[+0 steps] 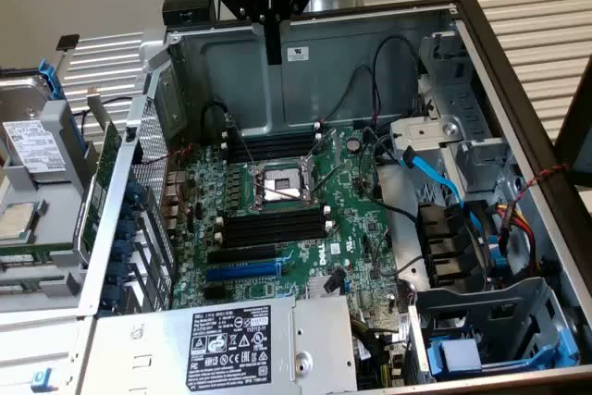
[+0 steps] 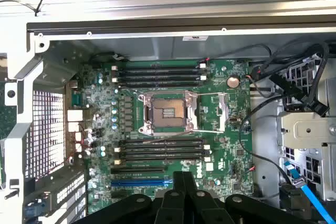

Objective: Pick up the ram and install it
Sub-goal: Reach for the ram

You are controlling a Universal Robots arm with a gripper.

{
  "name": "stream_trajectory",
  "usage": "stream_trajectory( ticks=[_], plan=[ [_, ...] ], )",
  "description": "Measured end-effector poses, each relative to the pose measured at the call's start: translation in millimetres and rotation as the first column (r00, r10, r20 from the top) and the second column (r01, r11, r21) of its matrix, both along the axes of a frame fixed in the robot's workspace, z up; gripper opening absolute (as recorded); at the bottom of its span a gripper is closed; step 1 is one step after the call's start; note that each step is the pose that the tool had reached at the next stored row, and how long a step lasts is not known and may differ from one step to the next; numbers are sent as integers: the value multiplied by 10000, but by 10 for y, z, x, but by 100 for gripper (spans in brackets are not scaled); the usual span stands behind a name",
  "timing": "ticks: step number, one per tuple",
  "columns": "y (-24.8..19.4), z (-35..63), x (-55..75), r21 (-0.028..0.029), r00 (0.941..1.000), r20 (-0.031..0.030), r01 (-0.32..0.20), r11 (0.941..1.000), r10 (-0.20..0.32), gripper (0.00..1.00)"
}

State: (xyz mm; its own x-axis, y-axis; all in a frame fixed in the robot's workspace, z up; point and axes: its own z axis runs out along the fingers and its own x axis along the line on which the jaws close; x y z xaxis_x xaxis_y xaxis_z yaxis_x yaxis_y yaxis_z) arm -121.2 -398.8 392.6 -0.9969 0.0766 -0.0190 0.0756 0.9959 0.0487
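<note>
Exterior view: gripper [image 1: 273,55] hangs shut and empty above the case [image 1: 370,62], well apart from the ram [image 1: 100,190] (the green stick, I judge, outside the case at that view's left), so I'd open wide, then grasp its long edges squarely.

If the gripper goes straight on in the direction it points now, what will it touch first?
Probably the motherboard, around the CPU socket or the black memory slots beside it. The gripper hangs above the open case, pointing down, and nothing stands between. The exact spot is unclear.
</note>
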Motion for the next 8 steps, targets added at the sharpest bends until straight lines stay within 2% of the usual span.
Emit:
stream_trajectory(
  ticks=[8],
  plan=[
    [0,0,0,0,10000,0,2,10000,-2,11]
  ],
)
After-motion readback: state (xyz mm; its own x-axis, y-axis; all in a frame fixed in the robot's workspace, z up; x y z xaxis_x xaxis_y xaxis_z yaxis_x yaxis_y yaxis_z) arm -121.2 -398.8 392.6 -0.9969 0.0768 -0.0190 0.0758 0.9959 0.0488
